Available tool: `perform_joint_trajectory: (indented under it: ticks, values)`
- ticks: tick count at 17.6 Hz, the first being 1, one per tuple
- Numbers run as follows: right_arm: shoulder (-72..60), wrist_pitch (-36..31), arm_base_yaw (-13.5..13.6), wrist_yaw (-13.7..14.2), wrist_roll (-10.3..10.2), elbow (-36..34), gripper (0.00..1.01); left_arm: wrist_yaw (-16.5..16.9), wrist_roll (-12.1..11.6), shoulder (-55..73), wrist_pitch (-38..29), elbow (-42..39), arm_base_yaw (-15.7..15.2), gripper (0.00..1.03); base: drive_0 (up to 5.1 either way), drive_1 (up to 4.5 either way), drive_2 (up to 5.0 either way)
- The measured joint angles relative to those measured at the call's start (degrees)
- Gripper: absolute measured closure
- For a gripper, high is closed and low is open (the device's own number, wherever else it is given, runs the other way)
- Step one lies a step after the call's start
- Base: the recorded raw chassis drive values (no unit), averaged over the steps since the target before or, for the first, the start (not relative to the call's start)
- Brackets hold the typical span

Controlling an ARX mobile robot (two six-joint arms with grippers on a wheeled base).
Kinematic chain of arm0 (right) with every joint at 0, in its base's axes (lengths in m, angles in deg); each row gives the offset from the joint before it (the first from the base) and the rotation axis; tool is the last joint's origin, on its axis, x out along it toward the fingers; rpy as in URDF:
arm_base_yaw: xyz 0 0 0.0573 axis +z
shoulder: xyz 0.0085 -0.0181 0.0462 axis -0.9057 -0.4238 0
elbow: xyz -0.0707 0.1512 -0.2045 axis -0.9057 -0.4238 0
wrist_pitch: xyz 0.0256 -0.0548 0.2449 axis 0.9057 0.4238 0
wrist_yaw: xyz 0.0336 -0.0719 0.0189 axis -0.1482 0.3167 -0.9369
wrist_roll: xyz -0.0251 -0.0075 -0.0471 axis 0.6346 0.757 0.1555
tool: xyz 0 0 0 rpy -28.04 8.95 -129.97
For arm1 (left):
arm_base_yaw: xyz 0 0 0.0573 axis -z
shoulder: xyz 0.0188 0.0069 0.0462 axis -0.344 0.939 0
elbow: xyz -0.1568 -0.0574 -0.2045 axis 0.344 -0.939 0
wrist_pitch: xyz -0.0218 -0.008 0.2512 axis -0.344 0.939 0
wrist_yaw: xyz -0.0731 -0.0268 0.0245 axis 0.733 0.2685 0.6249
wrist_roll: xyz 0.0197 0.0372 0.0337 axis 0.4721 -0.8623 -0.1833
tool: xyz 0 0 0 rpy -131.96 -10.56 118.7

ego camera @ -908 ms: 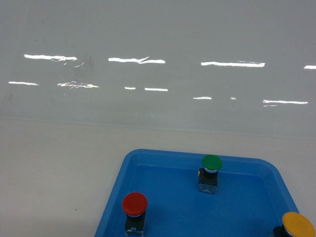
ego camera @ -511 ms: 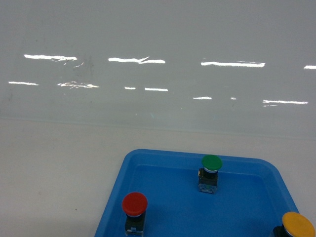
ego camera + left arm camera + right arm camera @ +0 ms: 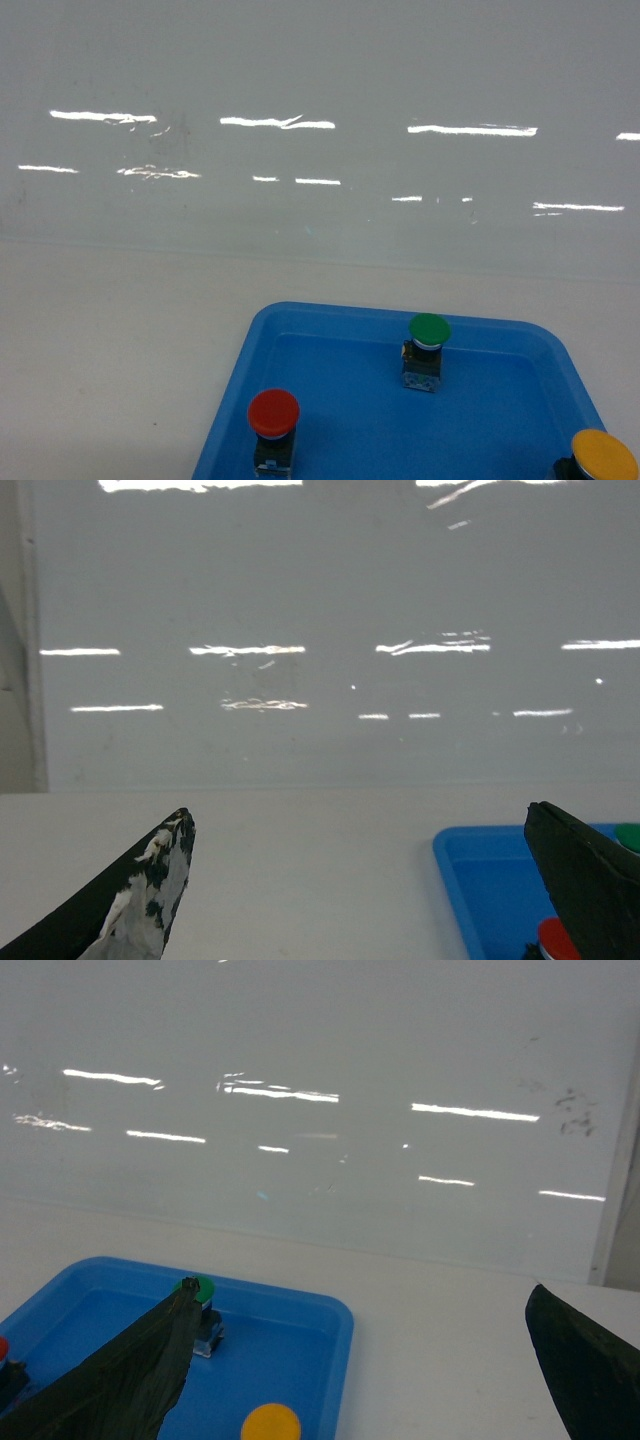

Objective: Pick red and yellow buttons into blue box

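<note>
Overhead only: red button (image 3: 273, 414), yellow button (image 3: 603, 454), round glossy caps, on shallow blue tray (image 3: 330, 330); left gripper (image 3: 370, 880), right gripper (image 3: 360, 1360) out of view.

Yellow button (image 3: 270, 1424) in shallow blue tray (image 3: 338, 1360)

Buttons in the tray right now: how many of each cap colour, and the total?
Red-capped pushbutton: 1
Yellow-capped pushbutton: 1
Green-capped pushbutton: 1
Total: 3, all standing in the shallow blue tray.
</note>
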Motion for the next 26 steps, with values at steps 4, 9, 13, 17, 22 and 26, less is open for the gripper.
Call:
perform_joint_trajectory:
  ticks: [4, 9, 13, 17, 22, 26]
  values:
    - [-24.0, -13.4, 5.7, 1.9, 0.4, 4.4, 0.03, 1.0, -0.4, 27.1, -16.2, 4.5, 4.5, 0.05, 0.0, 0.00, 0.0]
    - [-52.8, -20.7, 7.6, -0.2, 1.9, 12.0, 0.03, -0.2, -0.3, 57.1, -25.8, 15.4, 7.5, 0.05, 0.0, 0.00, 0.0]
    - [-65.7, -21.2, 7.1, -0.1, 2.5, 17.2, 0.03, -1.6, 0.3, 69.5, -26.1, 22.1, 10.7, 0.05, 0.0, 0.00, 0.0]
    - [-72.1, -20.7, 8.2, 0.0, 3.1, 18.0, 0.03, -1.3, 0.4, 70.1, -25.7, 22.2, 12.4, 0.05, 0.0, 0.00, 0.0]
    - [-80.4, -26.6, 7.3, 1.0, 5.3, 17.1, 0.03, -1.3, 0.4, 70.1, -25.7, 22.2, 12.4, 0.05, 0.0, 0.00, 0.0]
    - [-87.4, -28.0, 7.1, 0.4, 5.8, 17.9, 0.03, -1.3, 0.4, 70.1, -25.7, 22.2, 12.4, 0.05, 0.0, 0.00, 0.0]
